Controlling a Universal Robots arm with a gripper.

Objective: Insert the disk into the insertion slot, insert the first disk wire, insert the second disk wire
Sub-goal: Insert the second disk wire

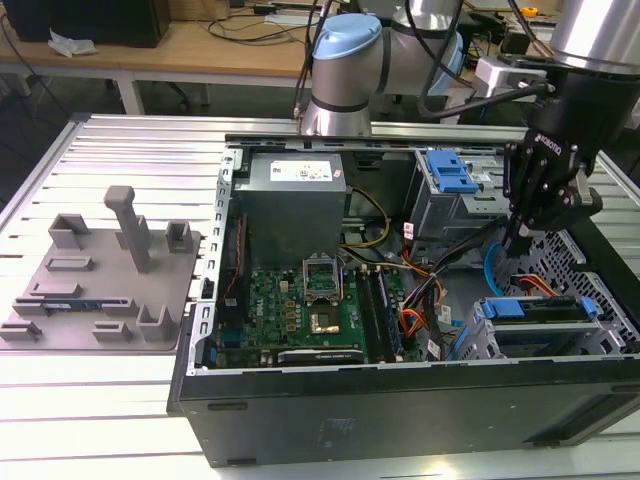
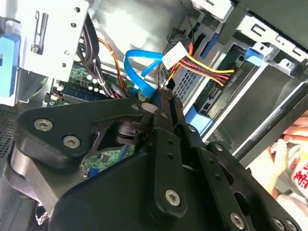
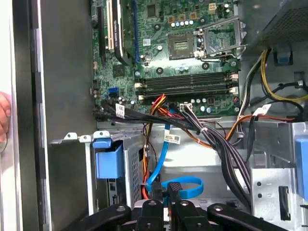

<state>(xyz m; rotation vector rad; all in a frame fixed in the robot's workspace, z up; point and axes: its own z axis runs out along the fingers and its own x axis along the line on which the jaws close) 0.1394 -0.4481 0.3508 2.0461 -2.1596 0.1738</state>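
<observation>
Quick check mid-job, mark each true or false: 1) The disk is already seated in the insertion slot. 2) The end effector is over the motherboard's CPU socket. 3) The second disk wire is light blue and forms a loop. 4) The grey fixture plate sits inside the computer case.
1) True: the disk, blue carrier showing, sits in the insertion slot.
2) False: the end effector hangs near the drive cages, away from the CPU socket.
3) True: the second disk wire loops, light blue.
4) False: the fixture plate lies outside the computer case.
</observation>
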